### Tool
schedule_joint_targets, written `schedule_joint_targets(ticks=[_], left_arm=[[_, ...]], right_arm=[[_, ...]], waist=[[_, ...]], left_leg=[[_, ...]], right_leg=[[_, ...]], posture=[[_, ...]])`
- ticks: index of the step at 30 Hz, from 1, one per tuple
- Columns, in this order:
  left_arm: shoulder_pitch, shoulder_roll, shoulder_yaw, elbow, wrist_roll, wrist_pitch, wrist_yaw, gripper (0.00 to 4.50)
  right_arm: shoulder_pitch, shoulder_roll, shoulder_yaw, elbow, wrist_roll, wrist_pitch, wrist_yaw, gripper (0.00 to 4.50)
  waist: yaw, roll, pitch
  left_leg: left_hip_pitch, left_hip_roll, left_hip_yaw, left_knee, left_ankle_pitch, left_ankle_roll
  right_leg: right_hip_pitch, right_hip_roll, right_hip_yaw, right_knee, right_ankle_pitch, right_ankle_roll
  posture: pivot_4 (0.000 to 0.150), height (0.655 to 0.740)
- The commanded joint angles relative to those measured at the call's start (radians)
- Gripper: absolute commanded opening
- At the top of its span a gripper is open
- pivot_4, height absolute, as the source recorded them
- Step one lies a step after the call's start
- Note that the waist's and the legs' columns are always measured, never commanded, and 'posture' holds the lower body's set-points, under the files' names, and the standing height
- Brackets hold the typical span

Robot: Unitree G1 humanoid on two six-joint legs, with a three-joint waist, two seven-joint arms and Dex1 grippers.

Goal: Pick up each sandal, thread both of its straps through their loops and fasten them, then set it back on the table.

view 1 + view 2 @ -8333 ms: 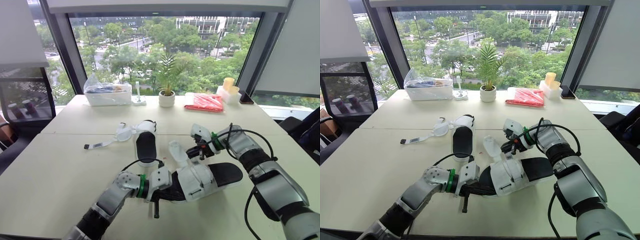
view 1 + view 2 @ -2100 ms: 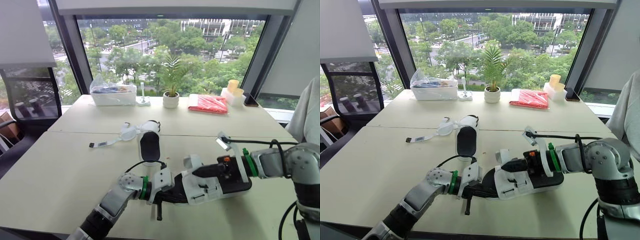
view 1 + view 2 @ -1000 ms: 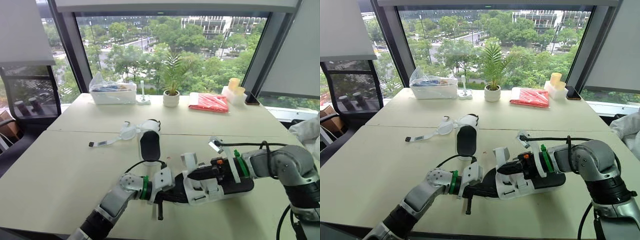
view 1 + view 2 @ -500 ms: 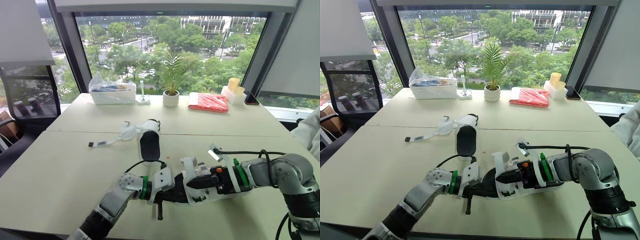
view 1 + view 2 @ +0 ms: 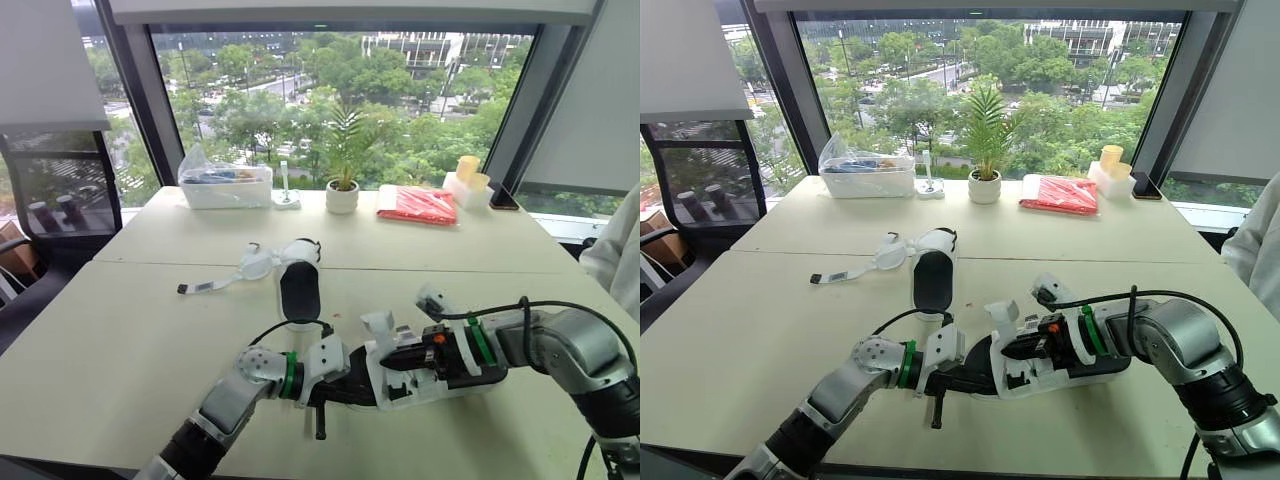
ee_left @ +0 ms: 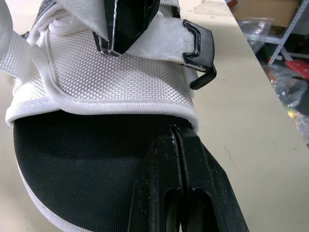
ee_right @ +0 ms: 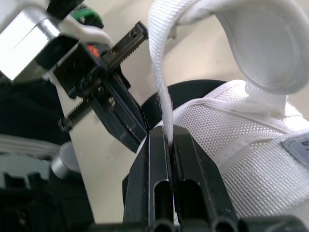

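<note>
The work surface was a pale cream table [image 5: 120, 340], with a seam running across its middle. Behind it a wide window [image 5: 330, 100] gave onto green trees and city buildings. A dark office chair [image 5: 50, 215] stood at the left end. At the right edge a person's light sleeve [image 5: 618, 262] was visible.

Along the far side of the table stood a clear plastic box [image 5: 224, 187] with blue things inside; what they were I cannot tell. Near it to the right was a small white pot [image 5: 342, 199] with a palm-like plant. Further right lay a red packet [image 5: 418, 205], and then a white holder [image 5: 462, 180] with yellow items in it.

The near sandal [image 5: 435, 372], white with a black insole, lay on the front part of the table between the two grippers. The left gripper [image 6: 175, 135] had its fingers pressed together at the rim of the white upper, over the black insole, with nothing between them. The right gripper [image 7: 169, 134] was also closed, and it gripped a white strap [image 7: 161, 92] of this sandal, which rose in a curl above the upper. A black loop [image 6: 203, 55] sat at the side of the upper.

The second sandal [image 5: 298, 286] rested further back, near the middle, apart from both grippers, with its loose strap [image 5: 205, 288] stretched out to the left.
</note>
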Motion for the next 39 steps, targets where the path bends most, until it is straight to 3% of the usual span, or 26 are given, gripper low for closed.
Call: schedule_joint_targets(ticks=[1,19,39], left_arm=[[0.003,0.008,-0.005,0.008,0.013,0.014,0.008,0.0],[0.007,0.011,-0.002,0.001,0.014,0.018,0.017,0.0],[0.018,0.014,-0.003,-0.016,0.011,0.027,0.026,0.0]], right_arm=[[-0.005,-0.012,0.013,-0.024,-0.048,-0.064,0.03,0.02],[0.038,-0.02,0.079,-0.05,-0.22,-0.288,0.149,0.02],[-0.028,0.014,0.082,0.026,-0.295,-0.342,0.188,0.02]], waist=[[0.0,0.0,0.0],[0.0,0.0,0.0],[0.0,0.0,0.0]], left_leg=[[0.0,0.0,0.0,0.0,0.0,0.0],[0.0,0.0,0.0,0.001,0.0,0.0],[0.001,0.0,0.0,0.002,0.0,0.0]], right_leg=[[0.0,0.0,0.0,0.0,0.0,0.0],[0.0,0.0,0.0,0.001,0.0,0.0],[0.0,0.0,0.0,0.002,0.0,0.0]], posture=[[0.15,0.74],[0.15,0.74],[0.15,0.74]])
